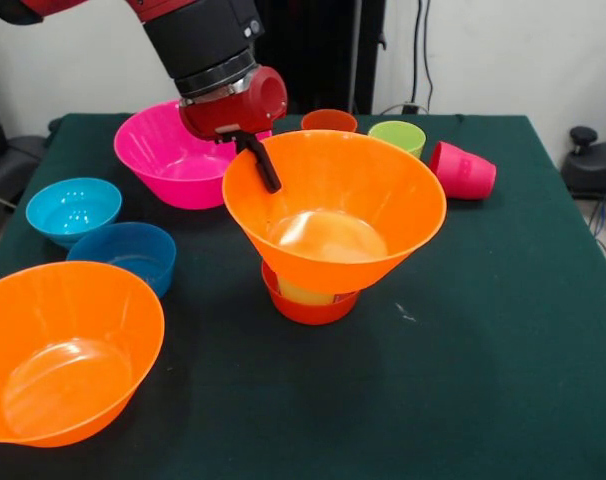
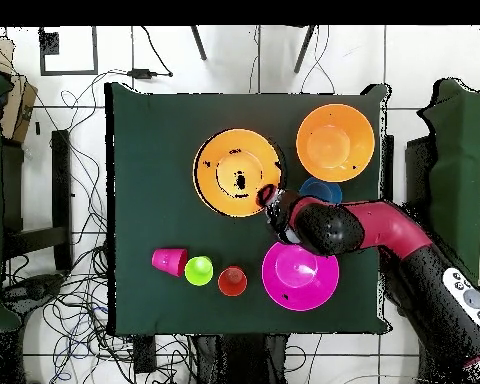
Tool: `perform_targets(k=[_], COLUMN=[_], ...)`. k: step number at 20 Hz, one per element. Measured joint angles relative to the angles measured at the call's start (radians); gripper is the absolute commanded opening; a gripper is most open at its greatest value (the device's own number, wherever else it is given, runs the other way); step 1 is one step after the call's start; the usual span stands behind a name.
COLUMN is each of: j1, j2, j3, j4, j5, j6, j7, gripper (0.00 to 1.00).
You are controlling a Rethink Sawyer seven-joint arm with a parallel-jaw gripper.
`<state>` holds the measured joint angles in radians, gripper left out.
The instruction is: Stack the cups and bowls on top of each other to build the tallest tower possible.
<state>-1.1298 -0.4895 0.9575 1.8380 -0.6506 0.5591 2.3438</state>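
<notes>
Tower in progress. A large orange bowl [image 1: 334, 205] sits upright on a pale yellow cup [image 1: 305, 292], which stands inside a small red-orange bowl [image 1: 311, 306], near the middle of the table [image 1: 503, 380]. My gripper [image 1: 265, 170] holds this bowl's rim: one dark finger [image 1: 263, 165] lies inside the wall, so I read it as pinched on the rim, though the outer finger is hidden.

I judge the bowl light, thin, stiff and slick; the wide mouth over a narrow foot should make it tippy, and the rim is the sensible hold.

Spare pieces: a second large orange bowl [image 1: 68, 350] at the near corner; a darker blue bowl [image 1: 125, 255] touching a light blue bowl [image 1: 73, 210]; a magenta bowl [image 1: 173, 157] behind the arm. At the far edge stand an orange cup [image 1: 329, 121] and a lime green cup [image 1: 397, 136], with a red-pink cup [image 1: 463, 171] on its side.

The table is covered in dark green cloth, which should give some grip. The overhead view shows a white tiled floor [image 2: 84, 350] strewn with cables [image 2: 64, 300].
</notes>
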Motion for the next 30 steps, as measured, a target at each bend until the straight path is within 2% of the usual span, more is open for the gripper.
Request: perform_targets(k=[15,30], j1=[-0.047,-0.048], j2=[0.000,0.000], j3=[0.000,0.001], j4=[-0.031,-0.031], j5=[0.000,0.000], j6=[0.000,0.000], j7=[-0.019,-0.019], gripper=[0.00,0.00])
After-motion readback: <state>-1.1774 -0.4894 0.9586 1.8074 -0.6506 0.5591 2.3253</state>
